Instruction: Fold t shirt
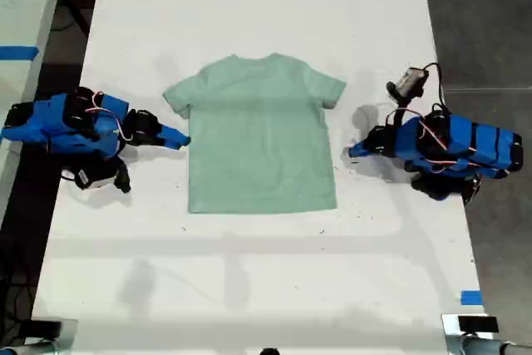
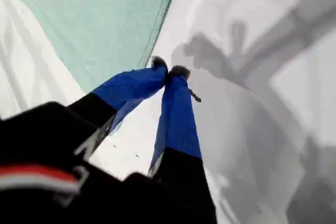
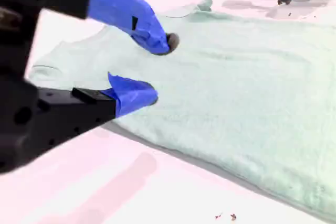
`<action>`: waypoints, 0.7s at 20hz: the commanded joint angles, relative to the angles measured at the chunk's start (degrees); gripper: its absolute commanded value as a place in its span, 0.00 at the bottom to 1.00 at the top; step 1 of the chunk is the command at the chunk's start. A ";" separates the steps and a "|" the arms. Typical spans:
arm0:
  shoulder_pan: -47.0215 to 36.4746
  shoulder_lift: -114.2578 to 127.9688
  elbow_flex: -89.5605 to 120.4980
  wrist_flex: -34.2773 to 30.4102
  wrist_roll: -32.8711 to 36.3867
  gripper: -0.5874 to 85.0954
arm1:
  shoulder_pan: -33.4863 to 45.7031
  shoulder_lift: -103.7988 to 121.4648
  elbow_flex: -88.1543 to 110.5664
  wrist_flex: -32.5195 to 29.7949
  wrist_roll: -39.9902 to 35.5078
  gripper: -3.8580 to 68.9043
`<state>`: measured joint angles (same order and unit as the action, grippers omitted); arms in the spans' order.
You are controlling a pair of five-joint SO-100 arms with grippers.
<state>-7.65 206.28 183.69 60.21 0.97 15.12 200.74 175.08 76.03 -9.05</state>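
The pale mint-green t shirt point(image 1: 262, 135) lies flat and spread out in the middle of the white table point(image 1: 249, 6), neck toward the far edge. My second gripper point(image 1: 176, 139) point(image 3: 157, 69) is open at the shirt's edge on the exterior view's left, just below the sleeve point(image 3: 44, 69), with nothing between its fingers. My first gripper point(image 1: 356, 152) point(image 2: 170, 72) is shut and empty, its tips close to the table just beside the shirt's point(image 2: 100, 19) edge on the exterior view's right. The shirt point(image 3: 252, 98) fills most of the second wrist view.
Blue tape marks sit at the exterior view's left edge point(image 1: 18, 52) and lower right point(image 1: 471, 297). Dark floor point(image 1: 482, 22) borders the table on the exterior view's right. A pale surface point(image 1: 25, 6) stands beyond a dark gap on that view's left.
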 commanded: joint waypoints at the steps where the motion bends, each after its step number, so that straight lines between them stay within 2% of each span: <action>1: 0.62 0.44 0.44 0.26 0.26 0.14 | -0.18 0.26 2.99 0.18 1.49 0.08; 2: 0.62 0.44 0.44 0.26 0.26 0.14 | 0.62 0.26 2.72 -2.02 -1.85 0.08; 4: 0.70 0.44 0.44 0.26 0.26 0.14 | 4.04 -1.76 -5.01 1.05 -8.26 0.09; 7: 0.62 0.44 0.44 0.26 0.26 0.14 | 16.26 -24.79 -21.09 -2.11 -18.72 0.31; 9: 0.62 0.44 0.44 0.26 0.26 0.14 | 23.12 -44.12 -32.78 -3.96 -24.08 0.39; 11: 0.62 0.44 0.44 0.26 0.26 0.14 | 30.50 -56.78 -41.40 -5.01 -28.39 0.43; 14: 0.62 0.44 0.44 0.26 0.26 0.14 | 37.62 -69.79 -50.36 -8.70 -30.50 0.42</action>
<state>-7.56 206.28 183.69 60.21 0.97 48.96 137.37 132.10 70.84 -37.62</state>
